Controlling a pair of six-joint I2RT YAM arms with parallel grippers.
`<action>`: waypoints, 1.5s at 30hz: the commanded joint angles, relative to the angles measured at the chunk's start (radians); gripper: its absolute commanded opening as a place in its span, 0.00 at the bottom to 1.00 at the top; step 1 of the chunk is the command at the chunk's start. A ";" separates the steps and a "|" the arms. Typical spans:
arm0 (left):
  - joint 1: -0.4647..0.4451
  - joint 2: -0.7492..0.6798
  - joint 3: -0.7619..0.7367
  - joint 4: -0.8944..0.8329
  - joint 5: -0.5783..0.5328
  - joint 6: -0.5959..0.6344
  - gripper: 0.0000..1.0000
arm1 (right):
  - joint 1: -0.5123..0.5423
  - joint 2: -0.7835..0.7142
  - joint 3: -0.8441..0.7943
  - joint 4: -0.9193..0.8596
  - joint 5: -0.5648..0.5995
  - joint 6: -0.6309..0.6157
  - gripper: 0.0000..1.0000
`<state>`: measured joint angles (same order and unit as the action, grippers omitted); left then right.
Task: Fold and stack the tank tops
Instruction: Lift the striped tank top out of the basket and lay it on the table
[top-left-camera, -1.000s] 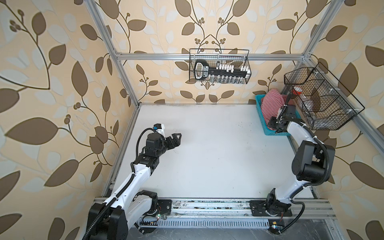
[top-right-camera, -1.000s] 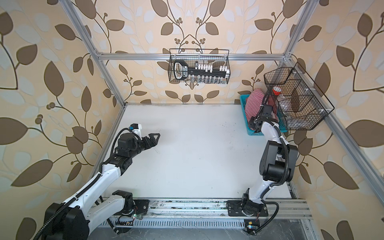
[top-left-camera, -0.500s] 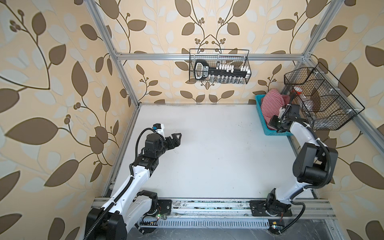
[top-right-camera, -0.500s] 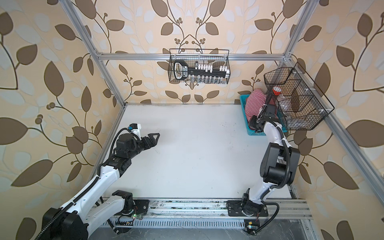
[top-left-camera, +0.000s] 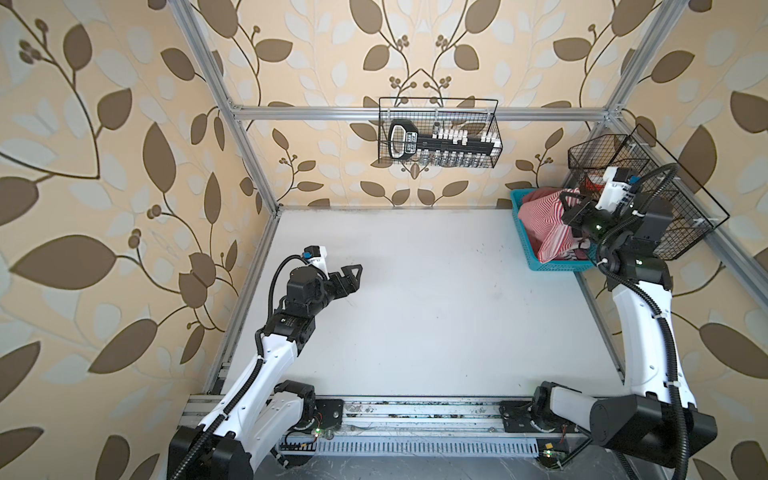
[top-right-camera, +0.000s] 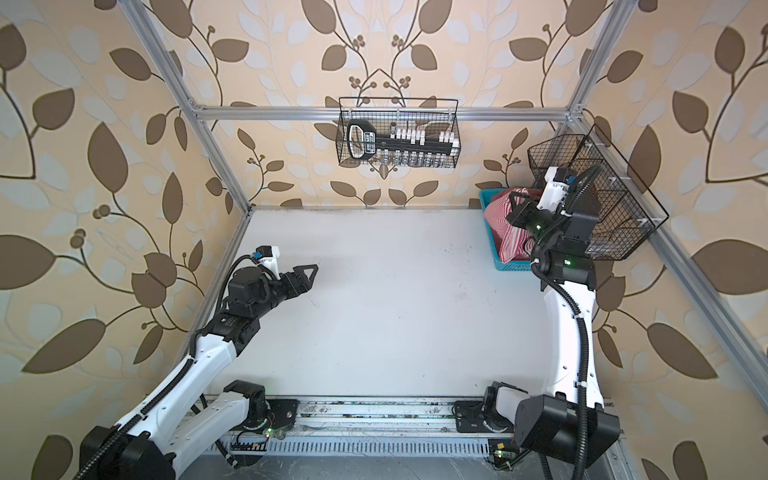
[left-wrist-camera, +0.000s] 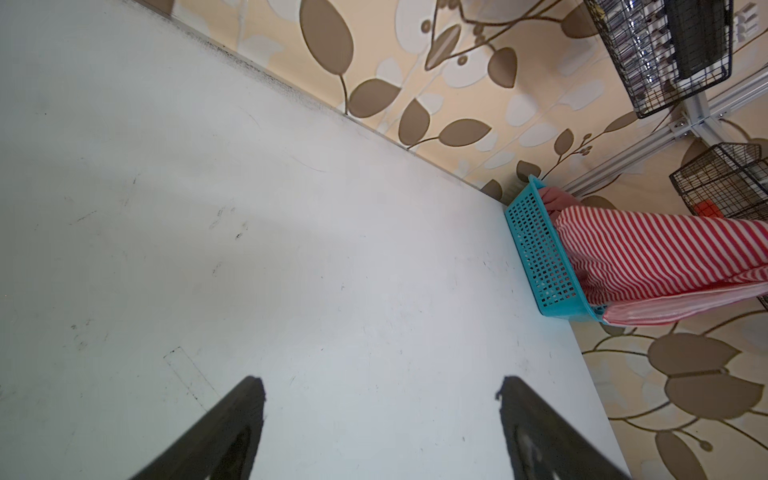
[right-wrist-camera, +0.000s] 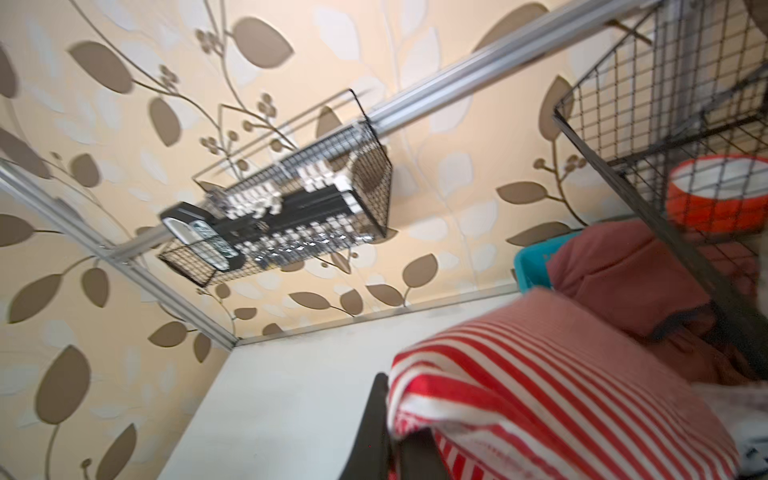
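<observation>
We find the left tool (left-wrist-camera: 377, 388) hovering over the left side of the bare white desk (top-left-camera: 415, 316). Its two dark fingers (left-wrist-camera: 232, 419) stand wide apart with nothing between them.

In the far right corner of the desk, a teal basket (top-left-camera: 524, 239) of perforated plastic sits by the back wall, and both tank tops are in it. The striped tank top (left-wrist-camera: 648, 257), red and white, lies uppermost. In the left wrist view we see it drawn up over the basket's rim and stretched taut, its paler inner side showing along one edge.

The right tool (top-left-camera: 567, 206) is above the basket, its jaws together and clamped on a fold of the striped tank top. In the right wrist view the stripes bunch over one dark finger (right-wrist-camera: 372, 417), though that picture is blurred.

The dusty red tank top (right-wrist-camera: 623, 274) lies crumpled beneath and behind the striped one, inside the basket, with a dark trim along one hem.

A side wire basket (top-left-camera: 685, 224) hangs on the right wall just above the teal basket, close to the right arm's wrist. It holds a round orange-rimmed container (right-wrist-camera: 719, 199).

A rear wire basket (top-left-camera: 494, 137) hangs from the rail on the back wall and carries a black rack (top-left-camera: 449, 145) of small white and metal pieces
</observation>
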<state>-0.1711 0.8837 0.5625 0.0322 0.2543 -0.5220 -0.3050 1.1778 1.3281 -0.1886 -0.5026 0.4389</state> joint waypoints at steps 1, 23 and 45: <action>-0.007 -0.040 0.029 0.012 0.017 -0.004 0.90 | 0.042 -0.037 0.073 0.090 -0.104 0.067 0.00; -0.008 -0.176 0.043 -0.079 -0.034 0.011 0.90 | 0.468 0.176 0.396 -0.018 0.014 -0.053 0.00; -0.013 -0.144 0.071 -0.110 0.043 -0.003 0.89 | 0.873 0.571 0.117 -0.196 0.076 -0.159 0.43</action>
<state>-0.1715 0.7258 0.5896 -0.0875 0.2481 -0.5278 0.5728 1.7504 1.3613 -0.3401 -0.4007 0.3233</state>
